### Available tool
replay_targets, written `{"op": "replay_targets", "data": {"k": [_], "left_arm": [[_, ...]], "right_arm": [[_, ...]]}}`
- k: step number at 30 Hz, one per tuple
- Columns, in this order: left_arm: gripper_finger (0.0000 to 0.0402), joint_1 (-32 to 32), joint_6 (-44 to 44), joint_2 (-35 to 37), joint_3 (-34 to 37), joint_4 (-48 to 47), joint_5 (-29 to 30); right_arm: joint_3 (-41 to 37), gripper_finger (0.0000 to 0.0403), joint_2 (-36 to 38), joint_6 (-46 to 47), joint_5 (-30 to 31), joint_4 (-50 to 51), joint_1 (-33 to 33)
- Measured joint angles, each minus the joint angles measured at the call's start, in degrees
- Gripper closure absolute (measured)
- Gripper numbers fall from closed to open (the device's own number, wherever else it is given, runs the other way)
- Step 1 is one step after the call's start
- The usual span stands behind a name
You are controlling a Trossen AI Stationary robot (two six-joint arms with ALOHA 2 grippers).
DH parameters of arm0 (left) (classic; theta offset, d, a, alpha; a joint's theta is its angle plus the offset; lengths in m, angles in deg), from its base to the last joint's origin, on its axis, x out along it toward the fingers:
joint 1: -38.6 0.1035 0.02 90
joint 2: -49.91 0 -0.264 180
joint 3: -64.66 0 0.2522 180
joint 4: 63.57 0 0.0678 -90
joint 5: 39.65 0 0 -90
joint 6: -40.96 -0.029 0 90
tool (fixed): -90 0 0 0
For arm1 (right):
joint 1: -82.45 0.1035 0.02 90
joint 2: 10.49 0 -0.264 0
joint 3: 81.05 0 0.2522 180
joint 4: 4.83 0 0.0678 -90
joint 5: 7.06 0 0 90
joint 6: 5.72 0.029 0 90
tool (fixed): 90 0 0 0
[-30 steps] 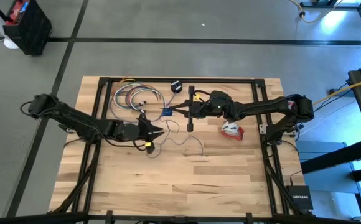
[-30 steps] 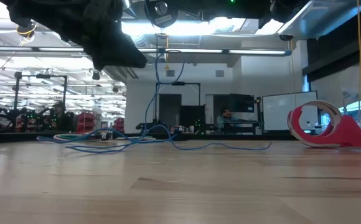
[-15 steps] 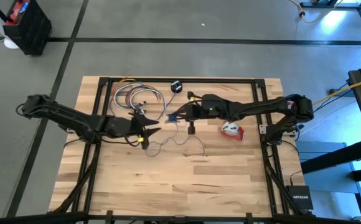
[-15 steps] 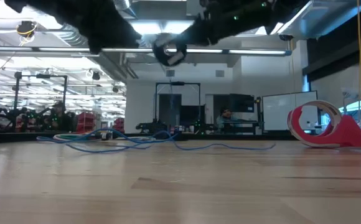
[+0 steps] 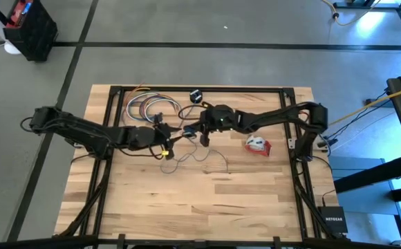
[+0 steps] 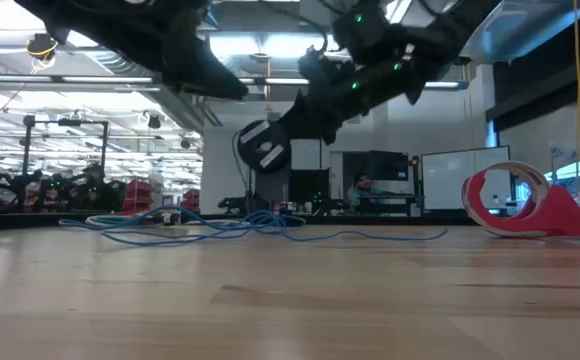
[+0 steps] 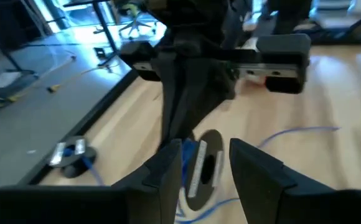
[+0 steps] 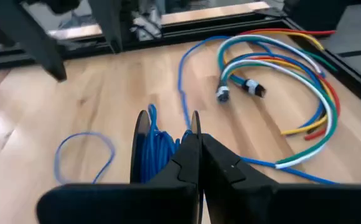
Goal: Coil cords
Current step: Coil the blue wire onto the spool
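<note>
Across the bench (image 5: 256,200) the loose blue cord (image 5: 207,156) trails toward my left arm. My right tool (image 8: 196,155) is pinched shut on the black spool (image 6: 259,149), held above the wood with cord already wound on it. My left tool (image 7: 208,163) stands part open, facing that spool close by. A bundle of coloured cables (image 5: 145,105) lies behind; red tape holder (image 5: 257,144) sits well aside.

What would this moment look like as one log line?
right gripper: shut on puck, above table | left gripper: open at puck | cord: mostly loose on table
</note>
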Motion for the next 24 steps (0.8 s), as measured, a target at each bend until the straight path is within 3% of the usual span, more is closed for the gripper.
{"op": "replay_targets", "data": {"k": [7, 11, 15, 24], "left_arm": [[0.0275, 4.70, -1.90, -0.56, 0.00, -1.87, 0.10], [0.0275, 4.39, -1.79, 0.90, -0.08, -8.74, -0.02], [0.0275, 3.11, 3.30, 4.10, -2.01, -19.49, 0.08], [0.0275, -1.50, 16.27, 3.83, -1.56, -28.47, -0.12]], "right_arm": [[5.33, 0.0394, -8.39, 3.11, -2.89, -2.16, -1.76], [10.06, 0.0394, -12.95, 3.23, -6.36, -2.13, -0.80], [14.68, 0.0394, -17.25, 4.53, -8.22, -1.63, -0.08], [20.82, 0.0394, -24.87, 7.07, -9.52, -1.89, 1.69]]}}
